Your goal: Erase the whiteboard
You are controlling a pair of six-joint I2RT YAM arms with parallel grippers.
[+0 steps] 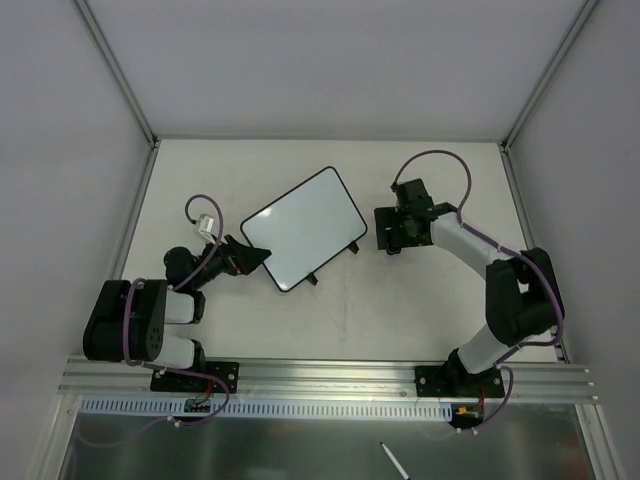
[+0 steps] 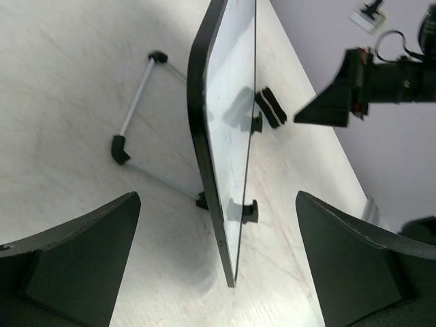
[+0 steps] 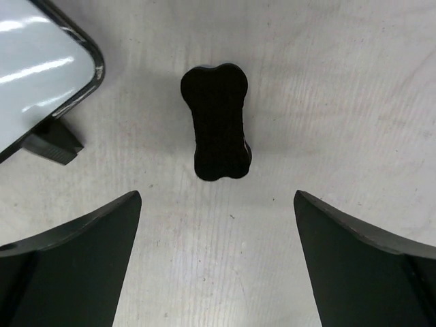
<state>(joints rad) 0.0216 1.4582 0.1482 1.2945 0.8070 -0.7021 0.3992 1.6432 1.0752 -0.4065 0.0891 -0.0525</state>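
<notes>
The whiteboard (image 1: 305,228) lies at an angle in the middle of the table and looks blank. My left gripper (image 1: 256,256) is open at its near-left corner. In the left wrist view the gripper (image 2: 218,197) straddles the board's black edge (image 2: 204,170) without touching it. My right gripper (image 1: 386,232) is open just past the board's right corner. In the right wrist view the gripper (image 3: 216,194) is empty, and a small black eraser block (image 3: 216,122) lies on the table just ahead of its fingertips. The eraser also shows in the left wrist view (image 2: 270,107). The board's corner (image 3: 41,68) is at the upper left.
A wire stand (image 2: 136,112) with black corner pieces lies on the table under the board. Small black feet (image 1: 312,280) stick out under the board's near edge. Grey walls with metal posts (image 1: 120,70) enclose the table. A pen (image 1: 394,462) lies below the rail.
</notes>
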